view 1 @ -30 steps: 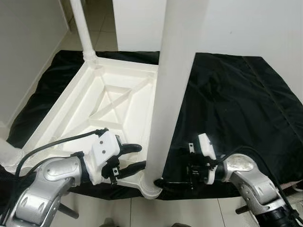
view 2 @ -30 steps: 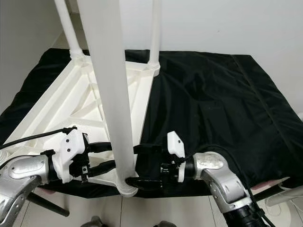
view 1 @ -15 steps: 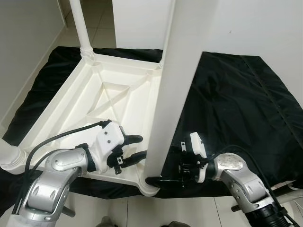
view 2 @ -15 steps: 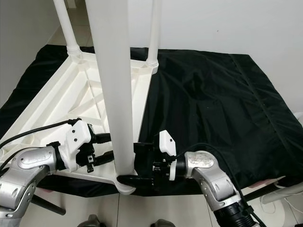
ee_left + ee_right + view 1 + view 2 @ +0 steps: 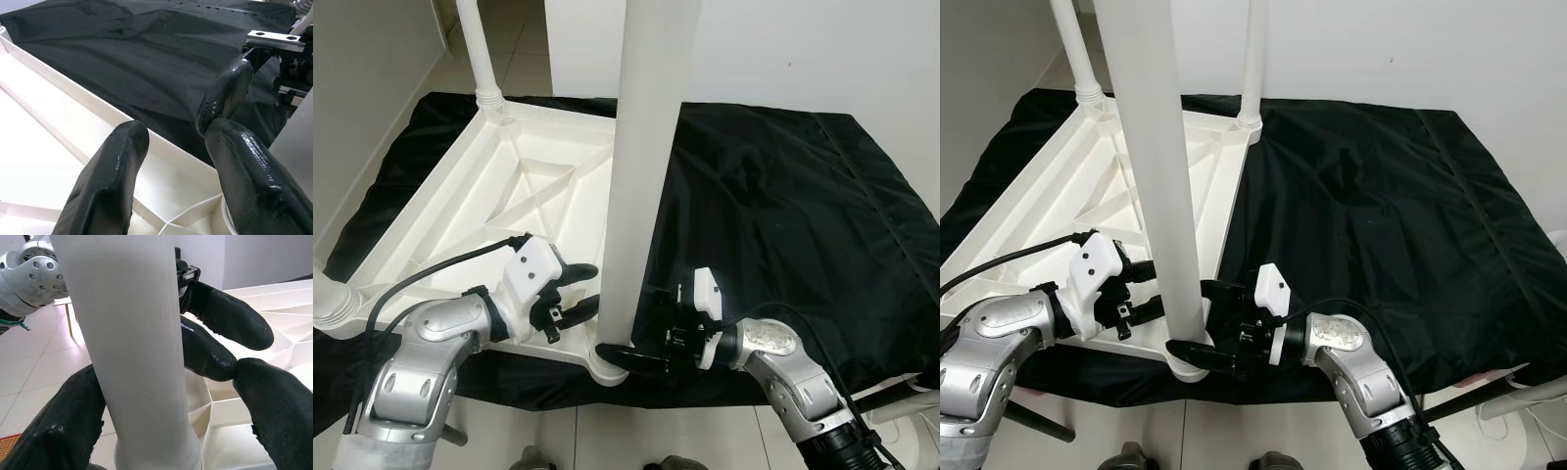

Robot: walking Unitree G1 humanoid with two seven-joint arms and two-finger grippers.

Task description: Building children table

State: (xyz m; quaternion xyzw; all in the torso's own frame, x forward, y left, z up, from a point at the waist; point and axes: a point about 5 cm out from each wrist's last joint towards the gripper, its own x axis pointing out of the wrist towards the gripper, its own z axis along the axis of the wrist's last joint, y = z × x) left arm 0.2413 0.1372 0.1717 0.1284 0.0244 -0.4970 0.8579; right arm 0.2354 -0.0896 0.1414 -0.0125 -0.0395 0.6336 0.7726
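Observation:
The white children's table lies upside down on a black cloth with its legs pointing up. The near corner leg rises right in front of me. My left gripper is open at that leg's left side, low over the table's rim. My right gripper reaches in from the right, open. Its fingers straddle the leg's base; one touches the leg and the other stands apart from it. The two grippers' fingertips nearly meet behind the leg.
Two more legs stand at the far corners, and a fourth leg's base is at the left. White walls close in at the left and behind. The cloth's front edge meets tiled floor. A white cable lies at the lower right.
The whole view has hardly shifted. My right gripper has moved in to the left, so its fingers now sit around the leg's base. The left gripper stays by the leg.

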